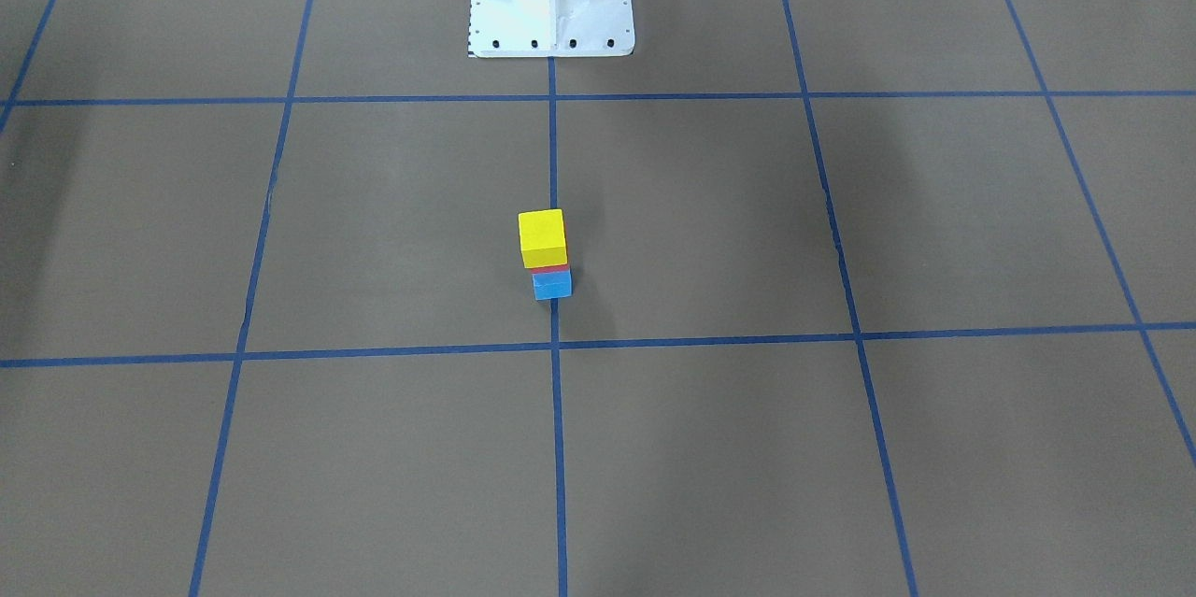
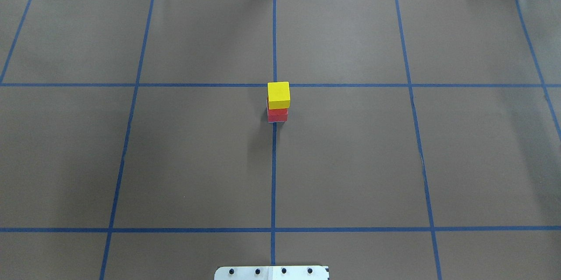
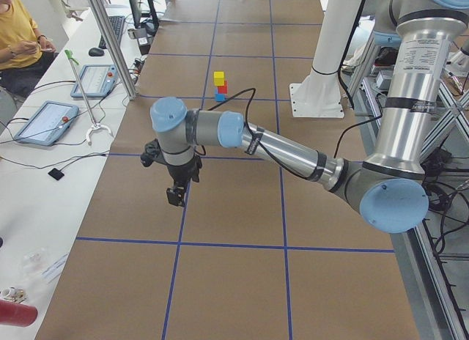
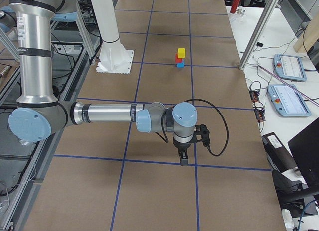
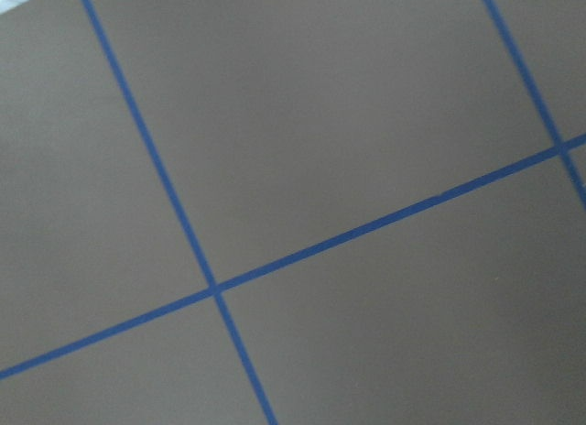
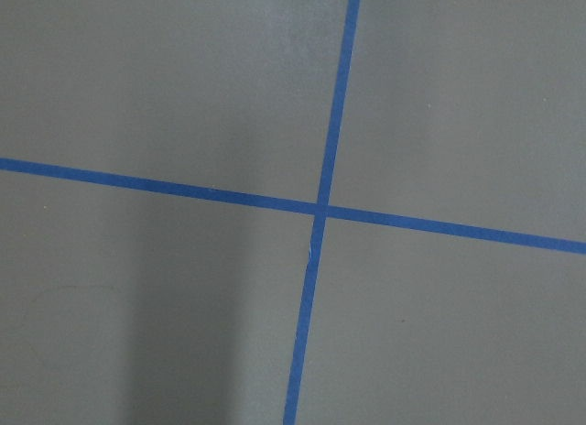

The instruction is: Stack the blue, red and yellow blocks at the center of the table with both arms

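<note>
Left hand (image 3: 174, 196) and right hand (image 4: 183, 160) hang over the table (image 3: 234, 281), away from the stack (image 3: 219, 87); whether open, cannot tell.

Overhead, red block (image 2: 277, 115) mostly hid blue block (image 1: 552, 285) from me. My left gripper (image 3: 174, 196), right gripper (image 4: 183, 160): jaw gap could not be judged.

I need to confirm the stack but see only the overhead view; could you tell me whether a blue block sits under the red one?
Observer: Yes, the front view shows the blue block at the bottom, under red and yellow.
Operator: Thank you. Is anything holding it?
Observer: No; the left gripper hangs far out on the robot's left, well away.
Operator: And the other?
Observer: The right gripper hangs far out on the opposite side.
</note>
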`<state>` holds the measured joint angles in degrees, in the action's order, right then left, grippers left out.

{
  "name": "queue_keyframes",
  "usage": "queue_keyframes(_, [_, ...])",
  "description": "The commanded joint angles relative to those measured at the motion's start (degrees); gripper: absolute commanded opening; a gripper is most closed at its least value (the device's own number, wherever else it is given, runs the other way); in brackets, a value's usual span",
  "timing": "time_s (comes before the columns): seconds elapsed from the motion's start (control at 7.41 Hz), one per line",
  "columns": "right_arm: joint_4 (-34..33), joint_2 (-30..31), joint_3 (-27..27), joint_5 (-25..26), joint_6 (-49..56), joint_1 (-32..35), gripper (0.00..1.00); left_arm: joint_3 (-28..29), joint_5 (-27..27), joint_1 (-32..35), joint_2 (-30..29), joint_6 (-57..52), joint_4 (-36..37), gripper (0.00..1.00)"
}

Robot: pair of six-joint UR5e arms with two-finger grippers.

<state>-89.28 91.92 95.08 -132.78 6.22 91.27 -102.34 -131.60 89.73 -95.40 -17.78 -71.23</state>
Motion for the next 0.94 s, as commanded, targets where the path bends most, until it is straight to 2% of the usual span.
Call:
queue_keyframes(0.0, [0.0,0.3,0.0,0.0,0.3,0.2,1.00,-0.3,-0.2,1.1,6.3,1.8,-1.5,1.00])
queue_keyframes(0.13, [0.1,0.2,0.0,0.0,0.2,0.2,1.00,-2.3,-0.3,1.1,8.4,8.4,-2.1,1.00])
queue_keyframes(0.4, [0.0,0.2,0.1,-0.1,0.2,0.2,1.00,-3.1,-0.3,1.1,13.6,12.1,-12.1,1.00])
queue_keyframes(0.81, [0.1,-0.3,0.2,-0.1,-0.5,0.2,1.00,-0.7,-0.2,0.8,12.4,11.9,-12.9,1.00])
